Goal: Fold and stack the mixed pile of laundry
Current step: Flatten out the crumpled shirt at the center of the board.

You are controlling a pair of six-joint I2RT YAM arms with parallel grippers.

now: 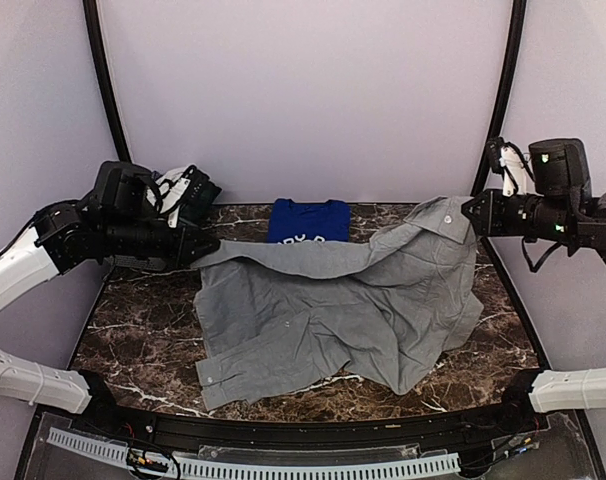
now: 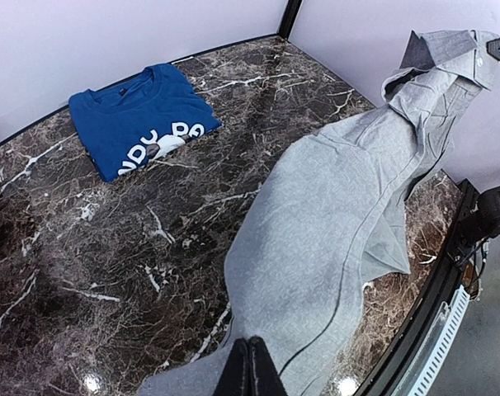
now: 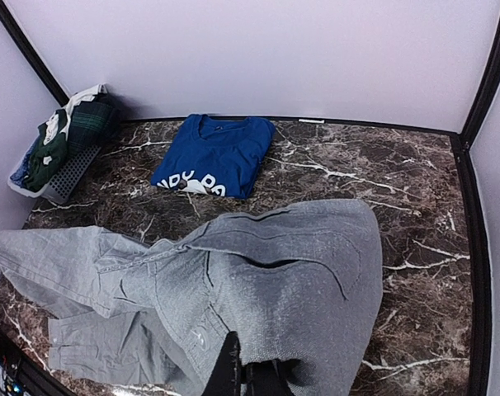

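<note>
Both grippers were clamped fully shut on cloth: the left gripper (image 1: 208,245) pinched one edge of the grey collared shirt (image 1: 333,310) at 9 o'clock, and the right gripper (image 1: 470,212) held its collar end near 2 o'clock. The shirt's raised edge ran from 9 to 3 between them, sagging mid-span (a fine woven fabric, softly creased). The rest draped toward 6 onto the dark, white-veined marble table (image 1: 133,330). At 12 o'clock lay the blue T-shirt (image 1: 308,220), folded into a neat rectangle with its neckline toward the back wall. A grey mesh basket (image 3: 64,169) holding dark-green pieces (image 3: 48,153) sat at 10.
</note>
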